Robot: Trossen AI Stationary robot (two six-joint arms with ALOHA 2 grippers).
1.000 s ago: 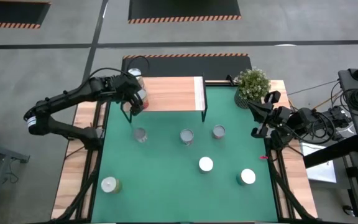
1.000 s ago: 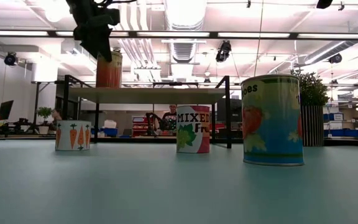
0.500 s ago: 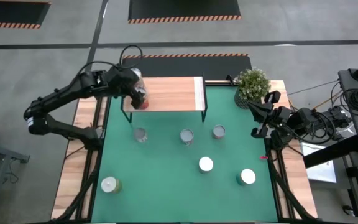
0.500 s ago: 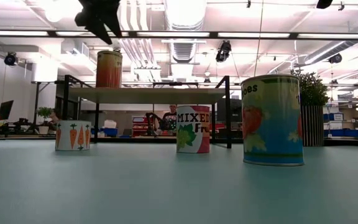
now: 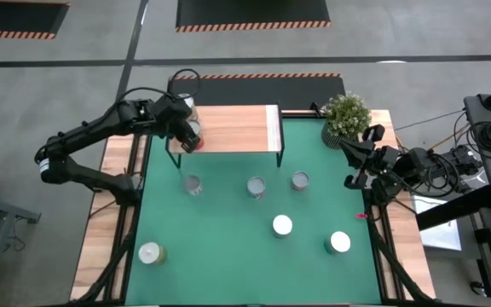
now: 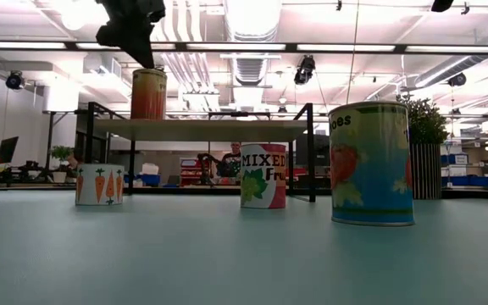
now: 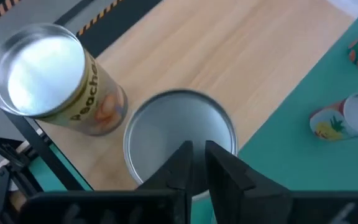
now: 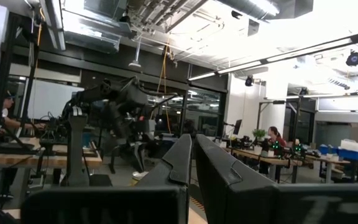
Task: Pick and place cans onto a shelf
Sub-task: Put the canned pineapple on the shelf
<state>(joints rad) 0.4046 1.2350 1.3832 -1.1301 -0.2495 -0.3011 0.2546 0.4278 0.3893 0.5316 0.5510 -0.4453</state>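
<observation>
Up at the shelf's (image 5: 228, 128) left end in the high view, cans (image 5: 193, 135) mostly covered by the left gripper (image 5: 187, 132), count unclear from there. In the low view, only one shelf can (image 6: 148, 93) showing, arm cut off by the top edge. Teal can (image 7: 348, 118) clipped at the left wrist view's right edge. Label text on the nearest can (image 6: 371, 163) cropped, unreadable.

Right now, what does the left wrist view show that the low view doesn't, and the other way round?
Only the left wrist view: a peaches can beside the silver-topped can on the shelf. Only the low view: the plant and a tomato-labelled can. Both: the left end effector, shut above the silver-topped can.
</observation>
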